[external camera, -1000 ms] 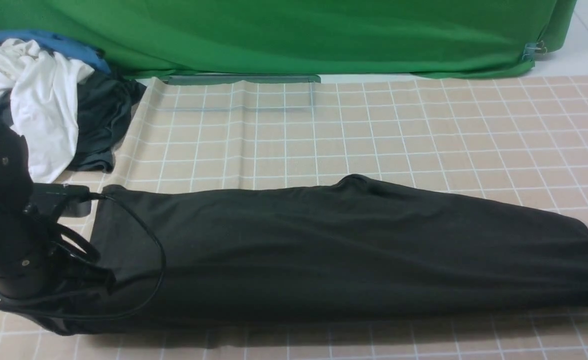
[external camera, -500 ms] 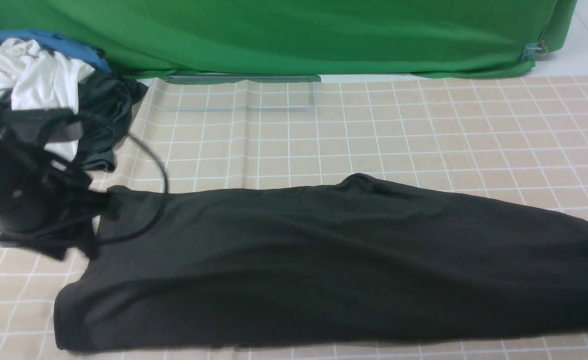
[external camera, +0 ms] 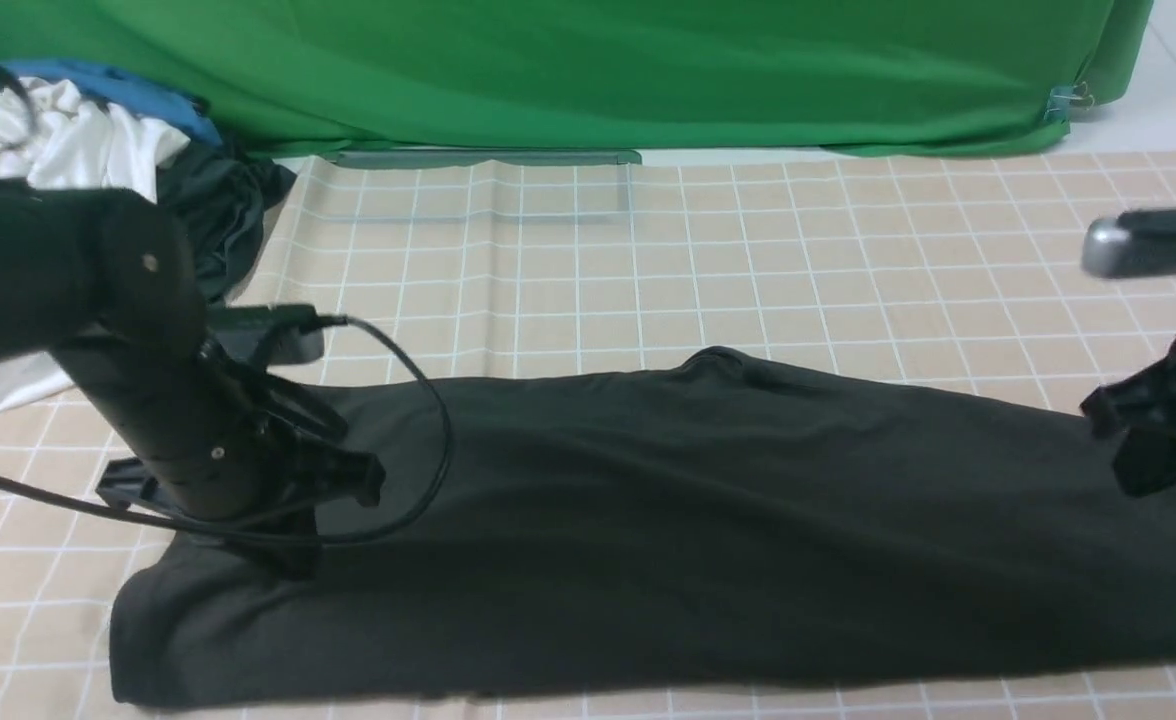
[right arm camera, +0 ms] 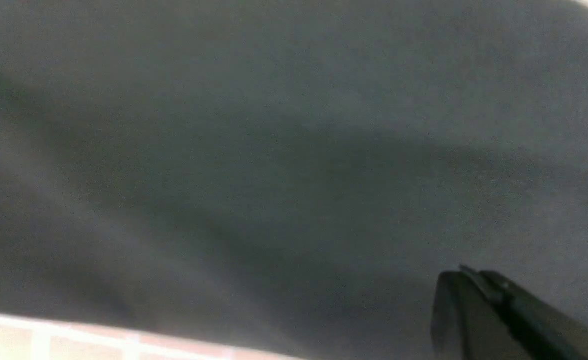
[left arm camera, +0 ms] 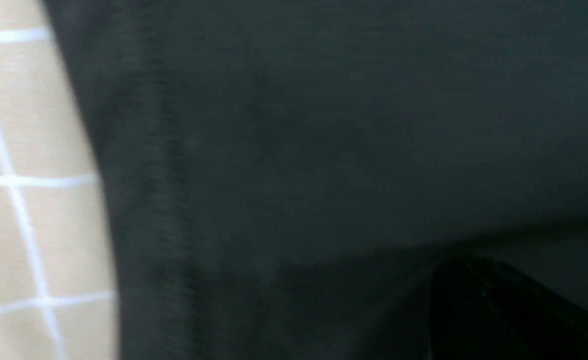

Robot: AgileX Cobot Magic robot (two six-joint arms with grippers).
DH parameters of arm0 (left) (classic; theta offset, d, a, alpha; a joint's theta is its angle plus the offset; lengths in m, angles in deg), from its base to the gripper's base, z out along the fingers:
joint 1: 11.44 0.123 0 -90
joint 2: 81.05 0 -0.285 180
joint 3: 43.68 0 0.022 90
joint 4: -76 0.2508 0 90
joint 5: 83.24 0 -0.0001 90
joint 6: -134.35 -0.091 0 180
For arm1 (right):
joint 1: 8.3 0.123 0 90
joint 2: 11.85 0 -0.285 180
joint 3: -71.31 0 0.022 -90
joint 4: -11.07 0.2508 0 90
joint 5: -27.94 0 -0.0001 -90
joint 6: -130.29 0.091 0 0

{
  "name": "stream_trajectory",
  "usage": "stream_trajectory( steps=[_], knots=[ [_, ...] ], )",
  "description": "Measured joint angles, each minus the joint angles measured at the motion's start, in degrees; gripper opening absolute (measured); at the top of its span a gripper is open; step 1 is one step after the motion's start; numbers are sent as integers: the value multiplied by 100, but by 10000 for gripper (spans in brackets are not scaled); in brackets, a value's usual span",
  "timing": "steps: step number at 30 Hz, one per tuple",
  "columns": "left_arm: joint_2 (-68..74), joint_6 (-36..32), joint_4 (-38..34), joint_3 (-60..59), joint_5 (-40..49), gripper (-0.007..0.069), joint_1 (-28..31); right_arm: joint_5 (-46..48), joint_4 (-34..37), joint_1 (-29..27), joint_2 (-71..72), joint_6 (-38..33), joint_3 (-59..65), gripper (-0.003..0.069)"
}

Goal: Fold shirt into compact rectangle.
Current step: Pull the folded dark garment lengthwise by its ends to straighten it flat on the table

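The shirt (external camera: 708,520) spans the near mat (external camera: 748,250), left to right. The left gripper (external camera: 290,550) and right gripper (external camera: 1148,468) sit closed over its ends.

Black shirt (external camera: 708,520), folded into a long wrinkled band flat across the checked mat

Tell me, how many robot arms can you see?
2. The left arm reaches down over the left end of the black shirt. The right arm is at its right end, partly out of view. No others show.
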Motion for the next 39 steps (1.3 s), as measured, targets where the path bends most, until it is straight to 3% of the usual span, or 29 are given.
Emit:
stream_trajectory(
  steps=[6,18,25,29,33,39],
  knots=[
    [325,347,417,-36,-194,17,0,-241,-1020,-303,-709,764,0,53],
    [171,424,502,-383,-974,18,73,-709,-996,-1123,-1273,864,-16,125],
    [-225,424,693,-477,-1076,18,99,-461,-930,-1140,-1220,799,-358,134],
    [-742,417,679,-477,-982,18,127,-613,-158,-748,-926,357,-533,130],
    [-1195,423,484,-477,-846,18,127,-683,1136,-14,-930,-729,-888,134],
    [-1472,406,235,-477,-732,18,127,-660,1539,1057,-1625,-1247,-1785,143]
  ],
)
